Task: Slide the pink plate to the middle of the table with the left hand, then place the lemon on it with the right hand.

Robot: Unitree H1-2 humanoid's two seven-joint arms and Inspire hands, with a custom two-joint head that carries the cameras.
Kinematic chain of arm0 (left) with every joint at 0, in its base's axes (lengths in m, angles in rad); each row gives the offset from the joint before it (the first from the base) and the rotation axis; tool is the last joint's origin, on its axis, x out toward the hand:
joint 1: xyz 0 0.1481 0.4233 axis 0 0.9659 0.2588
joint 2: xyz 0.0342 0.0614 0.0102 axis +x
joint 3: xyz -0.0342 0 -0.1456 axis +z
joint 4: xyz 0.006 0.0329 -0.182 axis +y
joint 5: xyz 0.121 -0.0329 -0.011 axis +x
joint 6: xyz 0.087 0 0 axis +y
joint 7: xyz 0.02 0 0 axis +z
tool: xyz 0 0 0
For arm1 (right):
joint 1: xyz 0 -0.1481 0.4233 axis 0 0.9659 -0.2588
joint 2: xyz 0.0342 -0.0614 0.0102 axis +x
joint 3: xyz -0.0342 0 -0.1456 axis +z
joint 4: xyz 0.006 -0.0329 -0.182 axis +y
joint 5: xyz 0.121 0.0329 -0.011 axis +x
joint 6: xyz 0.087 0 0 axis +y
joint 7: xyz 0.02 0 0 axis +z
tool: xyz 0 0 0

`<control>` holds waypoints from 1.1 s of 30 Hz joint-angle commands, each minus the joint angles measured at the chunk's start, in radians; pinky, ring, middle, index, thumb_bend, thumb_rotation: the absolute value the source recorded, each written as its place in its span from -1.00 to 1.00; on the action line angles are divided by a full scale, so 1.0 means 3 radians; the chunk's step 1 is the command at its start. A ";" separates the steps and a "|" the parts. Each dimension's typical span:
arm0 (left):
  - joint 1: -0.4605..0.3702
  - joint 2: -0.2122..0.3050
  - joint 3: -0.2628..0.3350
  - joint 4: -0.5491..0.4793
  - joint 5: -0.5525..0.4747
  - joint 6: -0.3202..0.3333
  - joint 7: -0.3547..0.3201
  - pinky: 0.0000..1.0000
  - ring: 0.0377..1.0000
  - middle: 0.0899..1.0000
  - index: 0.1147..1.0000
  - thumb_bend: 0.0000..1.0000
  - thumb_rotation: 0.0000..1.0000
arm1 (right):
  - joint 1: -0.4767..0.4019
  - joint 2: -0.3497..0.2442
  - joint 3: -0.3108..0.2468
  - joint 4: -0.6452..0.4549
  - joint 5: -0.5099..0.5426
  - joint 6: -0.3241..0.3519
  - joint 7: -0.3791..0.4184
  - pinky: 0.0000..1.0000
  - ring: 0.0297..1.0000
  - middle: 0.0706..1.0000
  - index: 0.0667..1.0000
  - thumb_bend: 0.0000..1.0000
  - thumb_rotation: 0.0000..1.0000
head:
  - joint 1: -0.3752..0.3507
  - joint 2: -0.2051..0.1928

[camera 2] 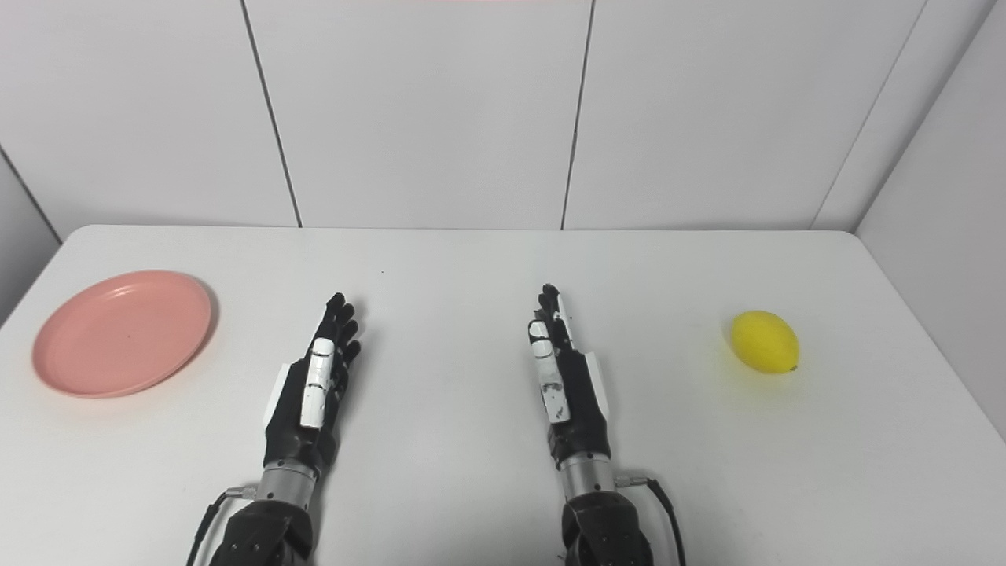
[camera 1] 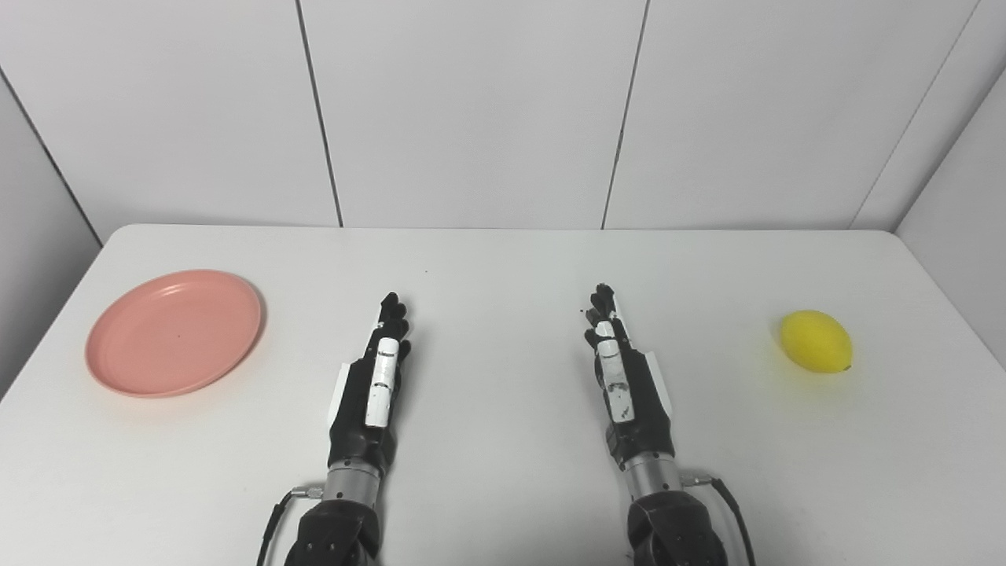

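A round pink plate (camera 1: 174, 332) lies flat on the left side of the white table (camera 1: 503, 259). A yellow lemon (camera 1: 816, 340) rests far over on the right side. My left hand (camera 1: 377, 377) is stretched out flat near the table's middle, fingers straight and pointing away, open and holding nothing; the plate is well to its left. My right hand (camera 1: 623, 376) lies beside it in the same pose, open and empty, with the lemon a good distance to its right. Neither hand touches an object.
Grey wall panels (camera 1: 471, 110) rise behind the table's far edge and close in at both sides. Cables trail from both wrists near the bottom edge. Bare tabletop lies between the two hands.
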 commanded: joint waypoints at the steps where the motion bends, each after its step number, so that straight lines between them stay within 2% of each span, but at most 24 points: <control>1: -0.0046 0.0013 0.0004 -0.0008 0.0017 -0.0066 0.0005 1.00 1.00 1.00 1.00 0.18 1.00 | 0.0040 -0.0012 -0.0005 -0.0016 -0.0061 0.0069 -0.0027 1.00 1.00 1.00 1.00 0.25 0.97 | 0.0001 -0.0005; 9: -0.0038 0.0022 -0.0014 -0.0029 0.0061 -0.0043 0.0010 1.00 1.00 1.00 1.00 0.18 1.00 | 0.0051 -0.0011 -0.0006 -0.0064 -0.0165 0.0192 -0.0024 1.00 1.00 1.00 1.00 0.28 1.00 | 0.0001 -0.0004; 20: -0.0028 0.0052 -0.0048 -0.0118 0.0039 0.0117 -0.0022 1.00 1.00 1.00 1.00 0.18 1.00 | 0.0057 0.0000 -0.0011 -0.0060 -0.0157 0.0198 -0.0011 1.00 1.00 1.00 1.00 0.35 1.00 | 0.0001 0.0003; 26: -0.0029 0.0056 -0.0054 -0.0126 0.0024 0.0135 -0.0025 1.00 1.00 1.00 1.00 0.17 1.00 | 0.0068 -0.0003 -0.0013 -0.0059 -0.0131 0.0161 0.0004 1.00 1.00 1.00 1.00 0.26 1.00 | 0.0005 0.0002; 32: -0.0026 0.0058 -0.0063 -0.0137 0.0052 0.0150 -0.0007 1.00 1.00 1.00 1.00 0.16 1.00 | 0.0063 -0.0006 -0.0019 -0.0054 -0.0088 0.0176 0.0031 1.00 1.00 1.00 0.99 0.29 1.00 | 0.0022 -0.0001; 33: -0.0025 0.0056 -0.0066 -0.0136 0.0053 0.0149 -0.0008 1.00 1.00 1.00 1.00 0.16 1.00 | 0.0063 -0.0009 -0.0020 -0.0052 -0.0094 0.0173 0.0028 1.00 1.00 1.00 0.99 0.29 1.00 | 0.0096 -0.0010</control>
